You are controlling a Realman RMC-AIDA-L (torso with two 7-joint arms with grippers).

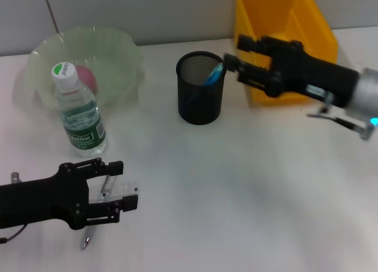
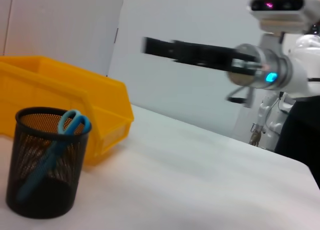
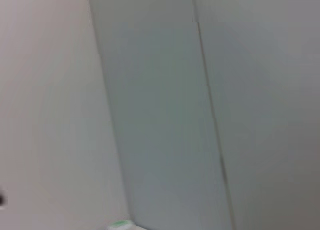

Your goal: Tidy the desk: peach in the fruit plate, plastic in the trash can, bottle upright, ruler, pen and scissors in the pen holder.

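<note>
Hovering low at about 8 o'clock on the white worktop (image 1: 236,183), the left tool (image 1: 127,196) has its two black fingers spread apart around a clear plastic ruler (image 1: 115,192) that lies flat beneath them; whether the pads already touch it I cannot tell. A slim grey pen (image 1: 87,241) pokes out from under the same tool, towards 6 o'clock. Just beyond, towards 10 o'clock, the clear water bottle with green label and white cap (image 1: 80,115) stands upright, and behind it the pale green translucent fruit plate (image 1: 127,50) holds the pink peach (image 1: 87,78).

At about 1 o'clock, the right tool (image 1: 233,62) hangs above the worktop just beside the rim of the black mesh pen holder (image 1: 201,100), fingers parted and holding nothing. The blue-handled scissors (image 1: 214,74) stand inside the holder, and the yellow plastic bin (image 1: 295,23) sits behind that arm.

By my reading, peach, bottle and scissors are done, and the ruler is the step in hand. The next move calls for closing on the ruler's thin edges without dragging the pen along, then lifting and carrying it towards 12 o'clock, tipping it upright into the holder.
</note>
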